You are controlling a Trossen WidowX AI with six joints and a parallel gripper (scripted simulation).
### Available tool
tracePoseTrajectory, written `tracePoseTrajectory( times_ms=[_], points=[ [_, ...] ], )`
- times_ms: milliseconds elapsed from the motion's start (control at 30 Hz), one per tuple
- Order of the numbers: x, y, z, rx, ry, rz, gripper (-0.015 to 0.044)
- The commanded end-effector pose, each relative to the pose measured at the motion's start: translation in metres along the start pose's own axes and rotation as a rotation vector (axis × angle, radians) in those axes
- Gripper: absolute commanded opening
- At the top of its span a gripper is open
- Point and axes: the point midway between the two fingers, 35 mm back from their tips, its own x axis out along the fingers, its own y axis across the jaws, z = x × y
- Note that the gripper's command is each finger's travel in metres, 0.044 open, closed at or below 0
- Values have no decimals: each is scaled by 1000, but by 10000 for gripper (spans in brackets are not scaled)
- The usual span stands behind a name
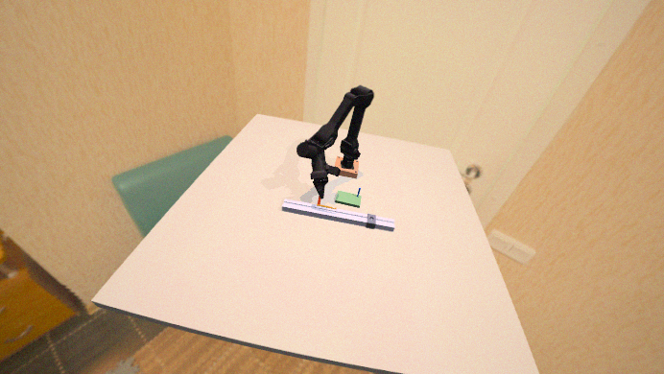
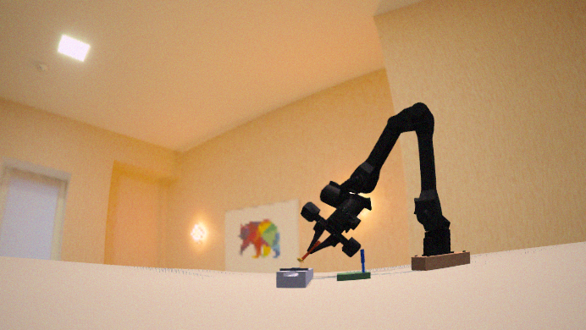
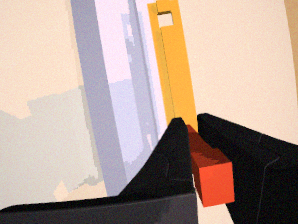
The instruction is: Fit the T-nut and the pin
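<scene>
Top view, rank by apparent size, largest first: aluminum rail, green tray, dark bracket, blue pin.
1. Aluminum rail
2. Green tray
3. Dark bracket
4. Blue pin

Ranked by area covered in the top view; the pin is a thin sliver.

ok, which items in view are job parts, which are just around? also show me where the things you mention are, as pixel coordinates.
Job:
- brass T-nut (image 1: 328, 206) (image 2: 300, 260) (image 3: 175, 70), orange handle (image 1: 320, 200) (image 2: 310, 250) (image 3: 216, 184)
- slotted aluminum rail (image 1: 331, 216) (image 2: 292, 280) (image 3: 92, 85)
- dark bracket (image 1: 370, 223)
- blue pin (image 1: 359, 192) (image 2: 362, 261)
- green tray (image 1: 347, 199) (image 2: 351, 277)

Not job:
- bear picture (image 2: 260, 237)
- wall lamp (image 2: 198, 233)
- door handle (image 1: 473, 171)
</scene>
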Motion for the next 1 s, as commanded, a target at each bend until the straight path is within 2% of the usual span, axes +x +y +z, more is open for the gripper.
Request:
tracePoseTrajectory(
  times_ms=[0, 967],
  points=[
    [2, 3, 0, -2, -6, -2, -150],
    [13, 13, -3, -2, -8, -3, -150]
  ],
)
